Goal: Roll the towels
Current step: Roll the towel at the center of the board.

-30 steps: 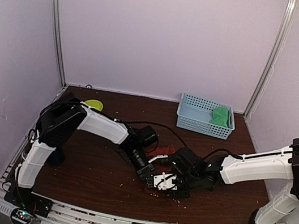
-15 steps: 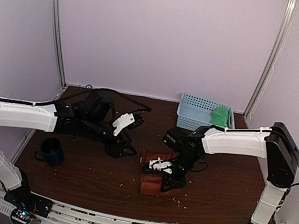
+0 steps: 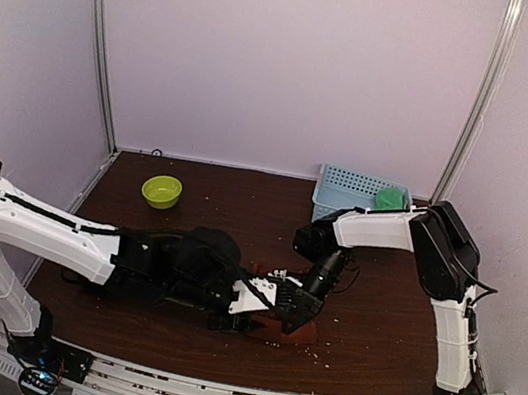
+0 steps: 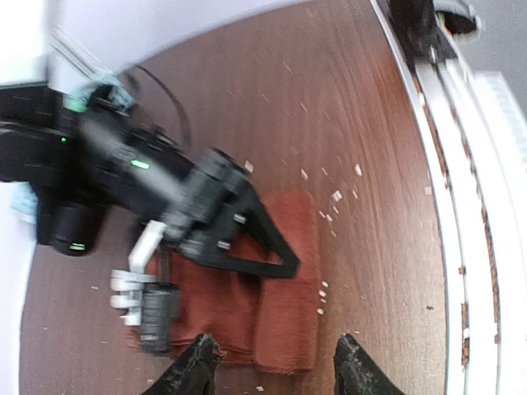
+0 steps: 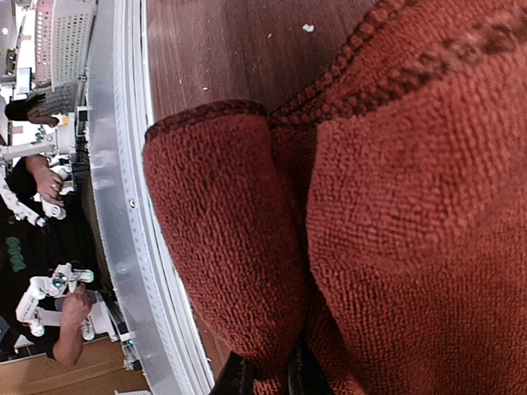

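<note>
The rust towel (image 3: pixel 301 334) lies folded near the table's front middle. My right gripper (image 3: pixel 293 304) comes down onto it from behind. In the right wrist view it (image 5: pixel 268 380) is shut, pinching a fold of the rust towel (image 5: pixel 387 214). My left gripper (image 3: pixel 241 309) hangs above the towel's left side. In the left wrist view it (image 4: pixel 277 372) is open, its fingertips (image 4: pixel 200 364) above the near edge of the rust towel (image 4: pixel 280 313), with nothing held. The green towel (image 3: pixel 391 197) lies in the light-blue basket (image 3: pixel 345 187).
A yellow-green bowl (image 3: pixel 162 191) stands at the back left. The basket sits at the back right by the wall. Pale crumbs dot the table around the towel. The metal front rail (image 4: pixel 449 214) runs close to the towel.
My left arm has risen, holding its open gripper above the rust towel's edge. The right gripper has stayed shut on the towel.
</note>
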Robot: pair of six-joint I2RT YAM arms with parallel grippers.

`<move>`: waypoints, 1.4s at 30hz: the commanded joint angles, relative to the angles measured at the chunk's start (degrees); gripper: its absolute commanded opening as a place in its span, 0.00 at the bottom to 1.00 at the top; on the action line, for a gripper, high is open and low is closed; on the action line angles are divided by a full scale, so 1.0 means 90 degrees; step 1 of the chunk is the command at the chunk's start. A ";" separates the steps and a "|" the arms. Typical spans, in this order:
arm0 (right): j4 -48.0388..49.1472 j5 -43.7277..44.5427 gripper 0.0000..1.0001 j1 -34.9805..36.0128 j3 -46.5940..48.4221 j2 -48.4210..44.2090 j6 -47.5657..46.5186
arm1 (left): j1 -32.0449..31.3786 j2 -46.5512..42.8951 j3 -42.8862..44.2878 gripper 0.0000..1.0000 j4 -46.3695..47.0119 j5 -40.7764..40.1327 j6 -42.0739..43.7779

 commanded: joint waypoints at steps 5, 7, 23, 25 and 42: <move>0.0207 0.0574 0.00 -0.0045 -0.0021 0.0616 -0.0070 | -0.0204 0.1404 0.0438 0.52 0.0022 -0.0458 0.0355; 0.0273 0.0529 0.00 -0.0050 -0.0027 0.0629 0.0000 | -0.0205 0.1628 0.0442 0.52 0.0150 -0.0573 0.0401; 0.0243 0.0365 0.00 -0.0054 -0.0265 0.0625 -0.0128 | -0.0440 0.2066 0.0816 0.57 0.0382 -0.1524 0.0831; 0.0172 0.0327 0.00 -0.0055 -0.0193 0.0634 -0.0156 | -0.0435 0.2386 0.1008 0.58 0.0202 -0.2059 0.0755; -0.1040 -0.0235 0.18 -0.0352 0.0626 -0.0101 -0.0971 | -0.0424 0.3242 0.1524 0.20 -0.0632 -0.1298 0.0567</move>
